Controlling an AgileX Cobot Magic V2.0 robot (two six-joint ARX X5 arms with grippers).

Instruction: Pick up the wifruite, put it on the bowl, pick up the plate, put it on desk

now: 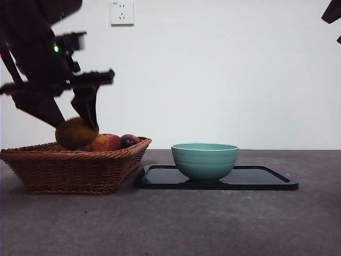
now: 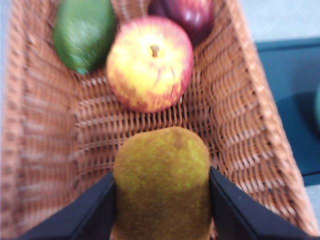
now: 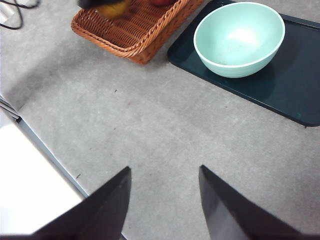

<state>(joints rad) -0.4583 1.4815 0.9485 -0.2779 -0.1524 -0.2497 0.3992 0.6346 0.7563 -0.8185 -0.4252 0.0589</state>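
The wifruite [image 1: 76, 133] [image 2: 162, 180], mottled olive-green and orange, is clamped between the jaws of my left gripper [image 1: 74, 127] [image 2: 162, 175], which is shut on it. It hangs just above the middle of the wicker basket [image 1: 69, 170] [image 2: 45, 150]. The mint-green bowl [image 1: 204, 160] [image 3: 239, 37] stands empty on the dark plate [image 1: 266, 178] [image 3: 295, 75], right of the basket on the grey desk [image 1: 213, 224]. My right gripper [image 3: 165, 175] is open, high above bare desk, and shows only as a black tip [image 1: 333, 10] at the top right corner.
In the basket lie a red-and-yellow apple [image 2: 150, 62] [image 1: 106, 142], a dark purple fruit [image 2: 187, 15] [image 1: 129, 140] and a green fruit [image 2: 82, 32]. The basket's right rim nearly meets the plate's left edge. A wall socket [image 1: 122, 13] is behind.
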